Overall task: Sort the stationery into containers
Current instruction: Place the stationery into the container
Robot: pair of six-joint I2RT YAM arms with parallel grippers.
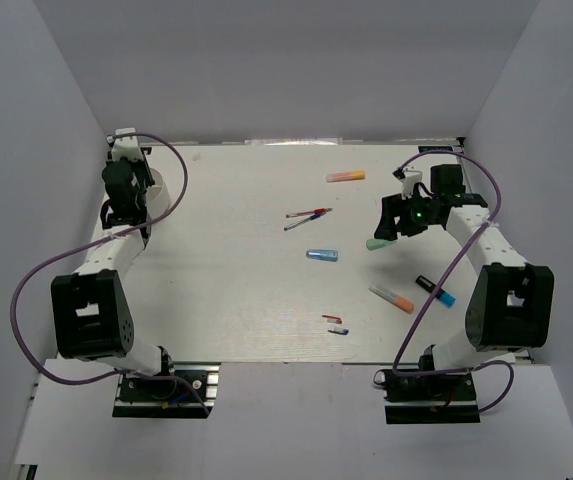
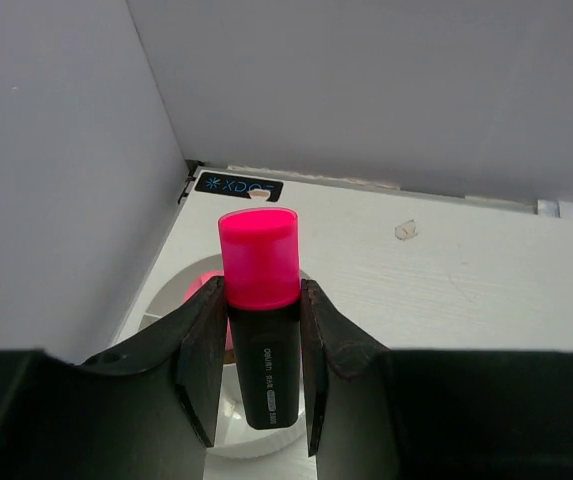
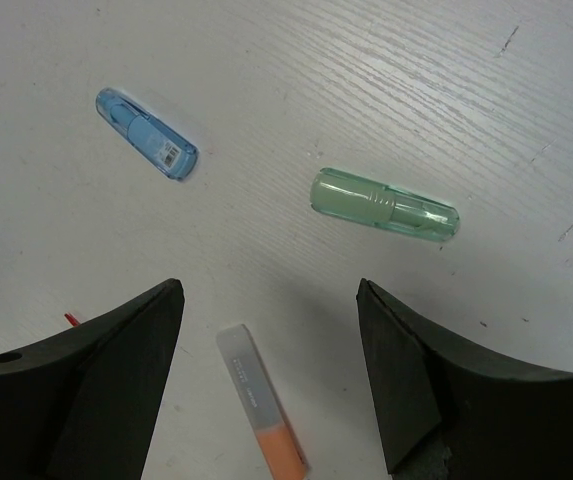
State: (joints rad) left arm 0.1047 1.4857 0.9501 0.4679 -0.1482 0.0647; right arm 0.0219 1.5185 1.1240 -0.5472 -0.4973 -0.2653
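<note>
1. Left end effector (image 2: pixel 259 335): we find it clamped on 1 pink-capped, black-bodied plastic highlighter (image 2: pixel 259 262). The highlighter is gripped by its black body, and its pink cap stands clear of the fingers (image 2: pixel 198 350).

2. Container: the round white pen holder sits directly below the gripped highlighter, in the 10 o'clock corner of the white table (image 1: pixel 226 300). A pink item lies inside the pen holder. It is mostly hidden behind a finger, so we cannot identify it.

3. Right end effector (image 3: pixel 268 295): its fingers stand wide apart and hold nothing. It hangs over the 2 o'clock area of the table.

4. Items in the right wrist view, all lying flat on the table and untouched:
- The translucent mint-green marker (image 3: pixel 384 205) is at 1 o'clock from the gap.
- The translucent blue marker (image 3: pixel 146 147) is at 10 o'clock, well apart from the mint one.
- The orange marker with a frosted grey cap (image 3: pixel 261 400) is at 6 o'clock, seen between the fingers.

5. Further items in the top view:
- 1 orange highlighter (image 1: pixel 346 176) lies at 12 o'clock, near the far edge.
- 2 thin pens, 1 thin red pen (image 1: pixel 311 213) and 1 thin blue pen (image 1: pixel 299 225), lie side by side near the centre.
- 1 black marker with a blue end (image 1: pixel 436 291) lies at 4 o'clock, just beside the orange marker.
- 2 small pieces (image 1: pixel 335 324) lie at 6 o'clock, too small to identify.
</note>
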